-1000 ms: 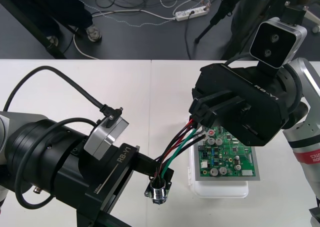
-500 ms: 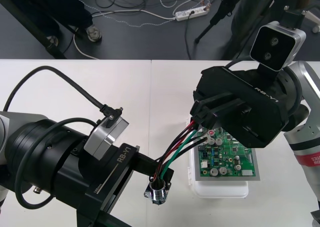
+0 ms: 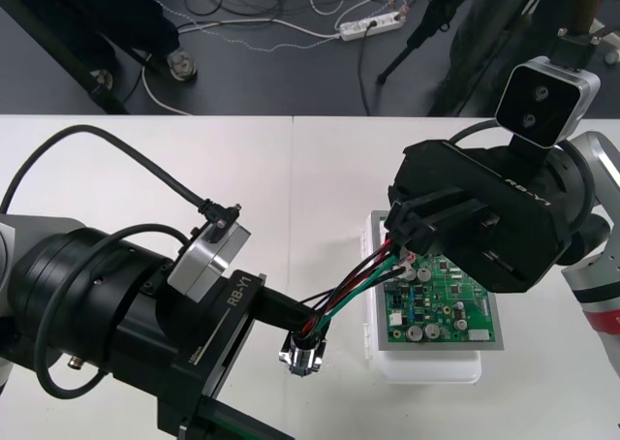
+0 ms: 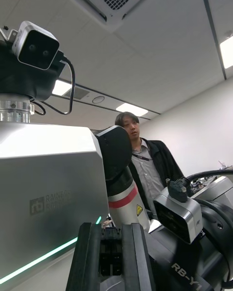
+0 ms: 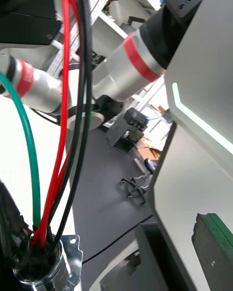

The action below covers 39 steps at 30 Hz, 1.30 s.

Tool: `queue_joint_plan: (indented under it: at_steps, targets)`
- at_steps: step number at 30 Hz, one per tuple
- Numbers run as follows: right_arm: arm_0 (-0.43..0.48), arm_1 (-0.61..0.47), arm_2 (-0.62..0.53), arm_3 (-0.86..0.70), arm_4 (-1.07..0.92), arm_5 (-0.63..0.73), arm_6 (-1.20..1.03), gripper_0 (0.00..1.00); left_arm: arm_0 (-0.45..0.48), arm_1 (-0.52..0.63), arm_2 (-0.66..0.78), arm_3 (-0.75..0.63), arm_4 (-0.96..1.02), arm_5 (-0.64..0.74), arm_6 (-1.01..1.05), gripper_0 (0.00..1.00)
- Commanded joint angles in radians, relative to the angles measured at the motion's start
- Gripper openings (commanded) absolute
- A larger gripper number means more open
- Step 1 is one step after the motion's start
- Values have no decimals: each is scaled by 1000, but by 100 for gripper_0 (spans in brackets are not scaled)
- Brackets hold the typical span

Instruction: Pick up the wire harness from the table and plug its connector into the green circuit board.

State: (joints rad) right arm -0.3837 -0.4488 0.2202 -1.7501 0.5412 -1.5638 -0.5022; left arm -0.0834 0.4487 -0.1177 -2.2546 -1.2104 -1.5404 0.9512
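Between the two tools, above the desk [image 3: 194,159], the wire harness [image 3: 354,287] stretches nearly straight. Its long axis slants from the socket [image 3: 302,355] at near left to the plug end at far right. The left tool [image 3: 305,329] is open, one finger by the socket end. The right tool [image 3: 399,244] grasps the plug end over the circuit board's [image 3: 446,309] far-left corner. Its fingers hide the plug, so I cannot tell whether it is seated.

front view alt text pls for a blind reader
A wire harness stretches between two grippers: the right gripper grips its plug end over a far corner of the green circuit board, the left gripper is open, one finger by its round metal socket beside the white base.
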Motion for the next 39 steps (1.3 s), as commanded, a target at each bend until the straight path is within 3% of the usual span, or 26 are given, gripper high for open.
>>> queue_joint_plan:
  at_steps: [1,11,29,39]
  targets:
    - [62,-33,-41,-65,-23,-7,-58,0,-15,18,59,-19,-35,57,34,100]
    - [149,-56,-47,-131,-20,-7,-53,0,-15,28,155,-19,-89,82,17,100]
    - [166,-56,-56,-131,-3,151,-24,0,-6,119,309,-17,-104,212,24,100]
    - [166,-56,-110,-178,164,232,-6,0,-6,143,354,-14,-113,267,27,100]
